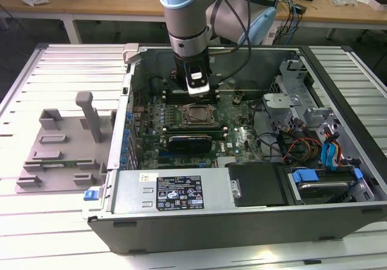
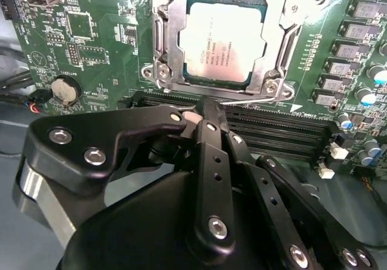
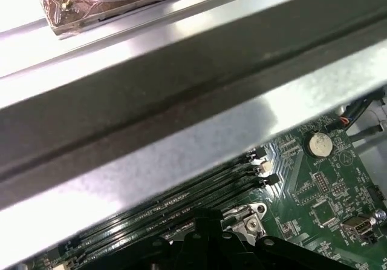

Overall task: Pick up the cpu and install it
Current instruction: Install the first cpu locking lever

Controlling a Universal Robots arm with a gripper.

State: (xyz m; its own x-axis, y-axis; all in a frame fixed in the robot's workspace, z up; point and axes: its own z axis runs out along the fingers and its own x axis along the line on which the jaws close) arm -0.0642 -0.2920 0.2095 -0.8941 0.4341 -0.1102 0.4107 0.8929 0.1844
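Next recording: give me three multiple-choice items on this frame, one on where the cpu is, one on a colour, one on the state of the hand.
1. Where is the cpu?
A. Seated in the socket frame on the motherboard
B. On the grey fixture plate
C. Held in the hand

2. What colour is the motherboard?
A. Red
B. Green
C. White

3. How is the hand?
A. Clamped on the cpu
B. Gripping a cable
C. Shut on nothing, beside the socket over the memory slots

Answers:
1 A: the second wrist view shows its silver top inside the metal frame.
2 B: the board is green in both wrist views.
3 C: the fingertips meet, with nothing between them.
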